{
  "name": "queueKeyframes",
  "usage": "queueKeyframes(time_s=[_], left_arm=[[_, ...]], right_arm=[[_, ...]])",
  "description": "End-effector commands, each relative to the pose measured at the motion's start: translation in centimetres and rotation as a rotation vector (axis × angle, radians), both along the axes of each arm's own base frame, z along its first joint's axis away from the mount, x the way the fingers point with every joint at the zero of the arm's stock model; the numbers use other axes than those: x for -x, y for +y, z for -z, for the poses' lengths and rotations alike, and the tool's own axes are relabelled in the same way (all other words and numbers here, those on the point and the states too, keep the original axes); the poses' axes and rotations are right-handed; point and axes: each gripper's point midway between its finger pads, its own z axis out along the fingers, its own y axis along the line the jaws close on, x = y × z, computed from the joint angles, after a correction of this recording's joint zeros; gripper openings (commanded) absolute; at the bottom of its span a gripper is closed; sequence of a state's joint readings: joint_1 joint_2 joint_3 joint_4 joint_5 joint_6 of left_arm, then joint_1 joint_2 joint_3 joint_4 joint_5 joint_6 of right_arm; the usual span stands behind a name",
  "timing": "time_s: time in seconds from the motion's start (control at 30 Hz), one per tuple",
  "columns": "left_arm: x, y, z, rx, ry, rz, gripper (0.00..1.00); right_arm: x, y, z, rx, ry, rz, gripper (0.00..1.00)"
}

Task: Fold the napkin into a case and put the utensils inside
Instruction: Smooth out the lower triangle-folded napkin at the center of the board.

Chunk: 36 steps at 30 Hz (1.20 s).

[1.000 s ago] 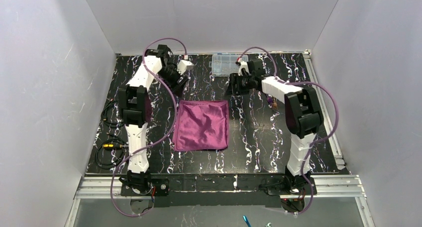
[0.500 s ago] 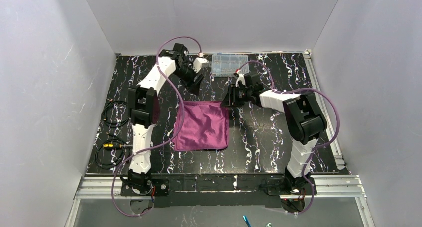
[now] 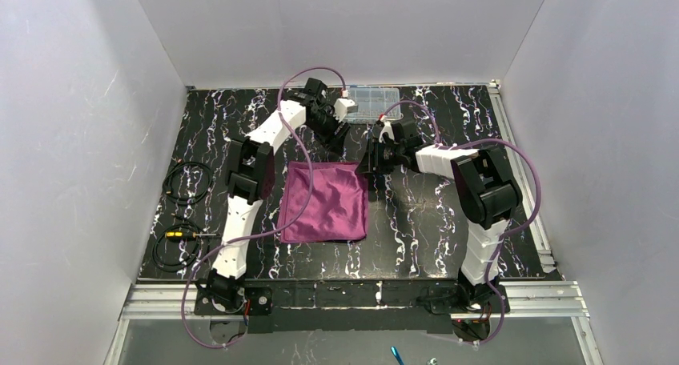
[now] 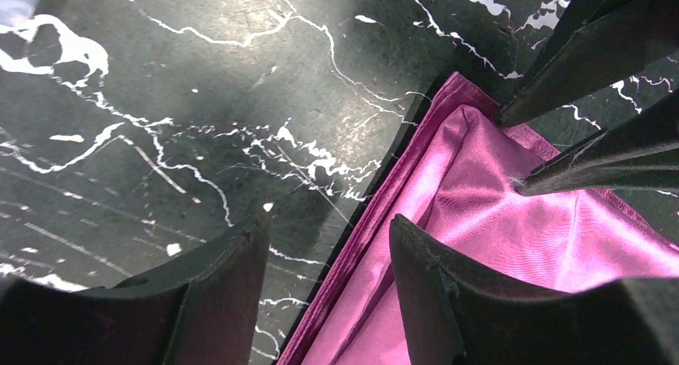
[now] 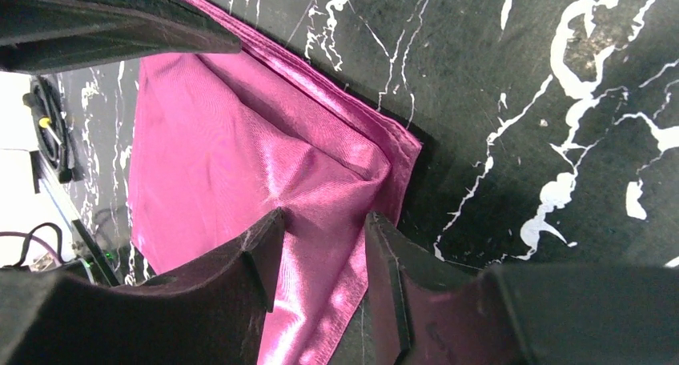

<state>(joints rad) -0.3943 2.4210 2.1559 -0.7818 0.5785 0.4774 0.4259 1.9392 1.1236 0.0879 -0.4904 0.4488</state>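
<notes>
The napkin lies flat and folded near the middle of the desk, a touch towards 9 o'clock. Both arms are crowding its 1 o'clock corner! The right gripper has its jaws part open astride that corner, tips down on the cloth, nothing clamped yet. The left gripper, jaws open too, straddles the far hem just beside it. This cloth looks thin and sheeny, so probably light, limp and slippery. I'd pinch the hem right at the corners and lift low.
</notes>
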Motion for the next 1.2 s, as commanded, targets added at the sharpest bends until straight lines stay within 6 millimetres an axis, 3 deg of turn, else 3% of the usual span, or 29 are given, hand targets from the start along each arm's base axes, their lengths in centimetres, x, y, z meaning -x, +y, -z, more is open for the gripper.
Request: queueKeyframes(time_s=[0.0, 0.2, 0.4, 0.57, 0.63, 0.73, 0.83, 1.0, 1.17], left_arm=[[1.2, -1.1, 0.2, 0.021, 0.019, 0.038, 0.54], [2.0, -1.3, 2.0, -0.043, 0.008, 0.076, 0.51], [2.7, -0.5, 4.0, -0.122, -0.006, 0.117, 0.50], [3.4, -0.7, 4.4, -0.146, -0.017, 0.156, 0.49], [3.4, -0.7, 4.7, -0.171, -0.031, 0.170, 0.48], [3.3, -0.6, 5.1, -0.205, -0.047, 0.179, 0.45], [3.5, -0.4, 5.5, -0.242, -0.065, 0.197, 0.41], [4.0, -0.4, 6.0, -0.277, -0.078, 0.231, 0.35], [4.6, -0.5, 5.9, -0.275, -0.080, 0.260, 0.24]], right_arm=[[-1.2, 0.0, -1.0, 0.015, -0.050, -0.001, 0.51], [-1.2, 0.6, -0.3, 0.010, -0.033, -0.009, 0.49], [-1.2, 1.2, -0.2, -0.011, -0.028, -0.015, 0.37], [-0.9, 1.2, 0.3, -0.002, -0.017, -0.017, 0.35], [-1.1, 1.3, 0.0, -0.003, -0.030, -0.017, 0.29], [-1.5, 1.5, -1.4, -0.023, -0.069, -0.019, 0.11], [-2.1, 1.6, -3.2, -0.042, -0.127, -0.011, 0.02], [-2.6, 1.9, -5.2, -0.070, -0.181, -0.018, 0.01], [-2.9, 1.9, -5.4, -0.072, -0.191, -0.011, 0.01]])
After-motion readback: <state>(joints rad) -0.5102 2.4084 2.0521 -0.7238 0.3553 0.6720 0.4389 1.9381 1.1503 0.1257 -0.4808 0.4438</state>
